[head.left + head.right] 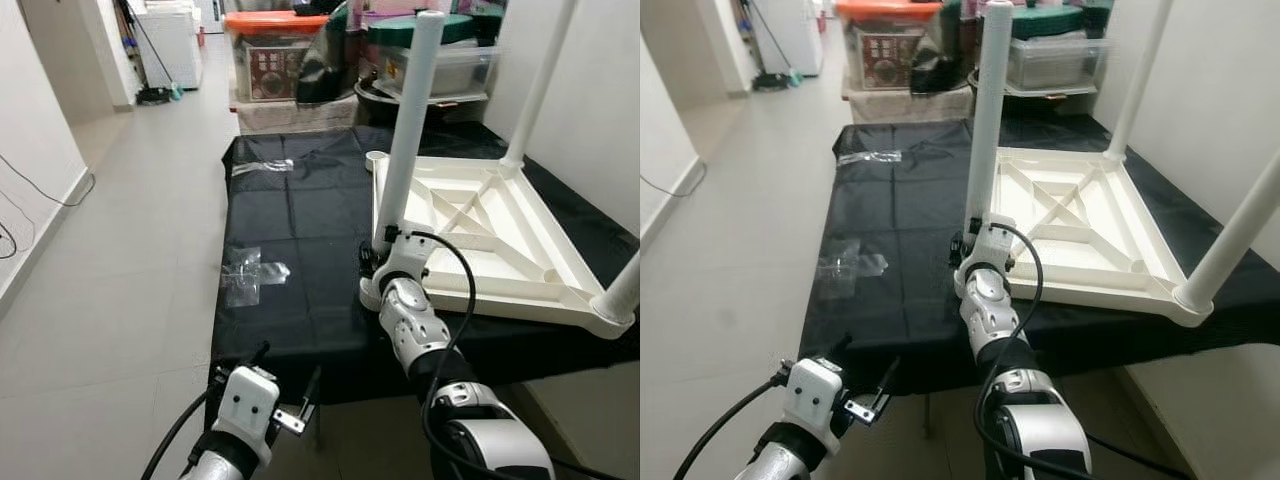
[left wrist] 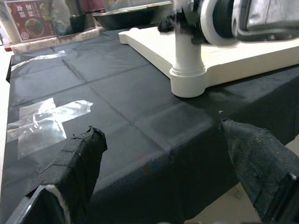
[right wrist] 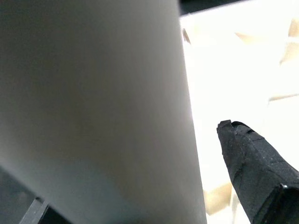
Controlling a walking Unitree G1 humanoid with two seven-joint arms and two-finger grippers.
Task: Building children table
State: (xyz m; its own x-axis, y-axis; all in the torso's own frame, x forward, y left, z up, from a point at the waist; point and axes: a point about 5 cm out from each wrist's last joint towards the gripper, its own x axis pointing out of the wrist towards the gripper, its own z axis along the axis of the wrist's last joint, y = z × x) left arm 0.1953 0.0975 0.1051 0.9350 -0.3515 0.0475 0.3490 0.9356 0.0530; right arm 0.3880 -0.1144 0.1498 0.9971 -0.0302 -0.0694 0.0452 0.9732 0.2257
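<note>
Pale floor tiles run past a table (image 1: 290, 300) draped in black cloth, with clear tape (image 1: 250, 272) stuck on it. Nearest, the left gripper (image 1: 290, 385) hovers off the table's front edge, its fingers spread and empty. Beyond it the right gripper (image 1: 385, 245) sits at the base of the near leg (image 1: 412, 120), fingers open around that leg where it meets its corner socket. The white tabletop (image 1: 470, 235) lies upside down. Three legs stand upright; the far-left corner socket (image 1: 376, 158) looks empty, so one leg seems left to fit, then flipping. Storage boxes (image 1: 280, 55) crowd the back.
</note>
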